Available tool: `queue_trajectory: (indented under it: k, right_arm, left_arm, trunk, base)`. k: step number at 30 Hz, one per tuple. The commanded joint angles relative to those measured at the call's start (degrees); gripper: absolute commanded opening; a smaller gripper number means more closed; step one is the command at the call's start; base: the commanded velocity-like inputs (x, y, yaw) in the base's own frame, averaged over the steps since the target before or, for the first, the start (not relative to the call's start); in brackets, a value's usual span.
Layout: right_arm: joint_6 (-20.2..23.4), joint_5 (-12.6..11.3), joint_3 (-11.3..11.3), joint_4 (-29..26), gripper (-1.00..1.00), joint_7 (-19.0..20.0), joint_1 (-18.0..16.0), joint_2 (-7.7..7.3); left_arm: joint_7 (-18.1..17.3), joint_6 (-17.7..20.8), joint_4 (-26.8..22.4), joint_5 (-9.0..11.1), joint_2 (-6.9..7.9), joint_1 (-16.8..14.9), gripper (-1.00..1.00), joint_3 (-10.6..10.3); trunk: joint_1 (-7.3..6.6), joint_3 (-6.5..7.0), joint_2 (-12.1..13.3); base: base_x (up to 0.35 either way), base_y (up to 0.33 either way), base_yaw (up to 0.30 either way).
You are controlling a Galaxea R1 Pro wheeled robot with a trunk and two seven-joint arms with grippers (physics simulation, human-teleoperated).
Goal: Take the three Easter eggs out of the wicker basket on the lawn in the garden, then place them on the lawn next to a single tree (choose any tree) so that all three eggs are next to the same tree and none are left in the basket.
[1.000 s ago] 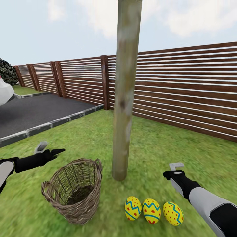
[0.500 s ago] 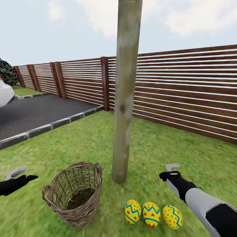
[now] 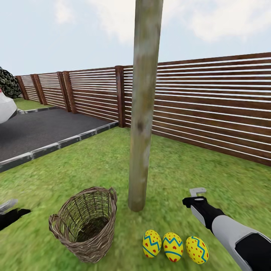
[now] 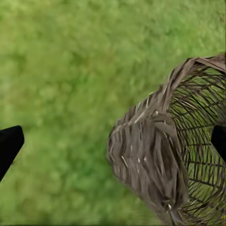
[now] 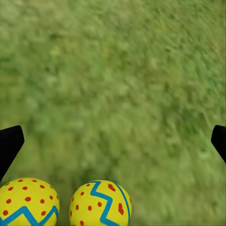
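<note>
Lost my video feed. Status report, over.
Both grippers open, holding nothing. Three Easter eggs on lawn by tree. Wicker basket empty. Nothing in the way.

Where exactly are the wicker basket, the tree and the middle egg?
wicker basket (image 3: 83, 226), head view, on its woven side wall.
tree (image 3: 143, 113), head view, midway up the pale trunk.
middle egg (image 3: 172, 246), head view, on its yellow shell.

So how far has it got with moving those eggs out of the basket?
It hasn't moved any out: the eggs were already on the grass. All three eggs lie in a row on the grass by the foot of the tree. The basket stands beside them with no egg inside. Both grippers are open, holding nothing.
</note>
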Motion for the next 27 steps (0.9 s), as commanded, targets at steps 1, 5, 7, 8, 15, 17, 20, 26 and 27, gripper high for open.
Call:
queue_trajectory:
  k: [1, 5, 7, 8, 15, 17, 20, 26, 27]
  right_arm:
    - [0.40, -0.46, 0.49, -0.16, 1.00, -0.33, 0.01, -0.05]
    - [0.34, -0.52, 0.43, -0.12, 1.00, -0.35, 0.19, -0.11]
    - [0.32, -0.57, 0.41, -0.04, 1.00, -0.35, 0.38, -0.16]
    - [0.32, -0.57, 0.40, 0.01, 1.00, -0.35, 0.58, -0.18]
    - [0.10, -0.33, 0.40, 0.71, 1.00, -0.35, 2.01, -0.28]
    - [0.06, -0.29, 0.40, 0.79, 1.00, -0.35, 2.43, -0.29]
    - [-0.82, -0.17, 0.40, 0.82, 1.00, -0.35, 3.84, -0.30]
    - [-3.00, -0.29, 0.40, 0.90, 1.00, -0.35, 5.32, -0.30]
    - [-3.10, -0.24, 0.40, 1.02, 1.00, -0.35, 5.55, -0.27]
  left_arm:
    - [-0.16, -0.87, 1.41, 0.11, 0.49, -0.03, 1.00, 0.20]
    - [-0.21, -6.73, 9.02, 0.00, 1.25, -0.02, 1.00, -0.15]
    - [-0.22, -10.79, 13.41, -0.18, 1.25, -0.02, 1.00, -0.45]
    - [-0.22, -12.17, 14.76, -0.22, 1.20, -0.02, 1.00, -0.69]
    - [-0.37, -18.79, 20.29, -0.17, -0.71, -0.02, 1.00, -10.45]
    - [-0.39, -20.24, 21.17, -0.14, -1.48, -0.02, 1.00, -12.03]
    - [-0.54, -22.81, 23.53, -0.12, -3.07, -0.02, 1.00, -13.42]
    - [-4.90, -25.79, 25.12, -0.12, -4.06, 0.19, 1.00, -14.99]
    - [-5.84, -25.90, 25.46, -0.12, -4.06, 0.21, 1.00, -15.13]
  trunk:
    - [-0.01, -0.06, -0.02]
    - [-0.01, -0.06, -0.02]
    - [-0.01, -0.06, -0.02]
    - [-0.01, -0.06, -0.02]
    - [-0.01, -0.06, -0.02]
    - [-0.01, -0.06, -0.02]
    - [-0.01, -0.06, -0.02]
    - [-0.01, -0.06, -0.02]
    - [-0.01, -0.06, -0.02]
  base:
    - [0.000, 0.000, 0.000]
    - [0.000, 0.000, 0.000]
    - [0.000, 0.000, 0.000]
    - [0.000, 0.000, 0.000]
    - [0.000, 0.000, 0.000]
    - [0.000, 0.000, 0.000]
    - [0.000, 0.000, 0.000]
    - [0.000, 0.000, 0.000]
    - [0.000, 0.000, 0.000]
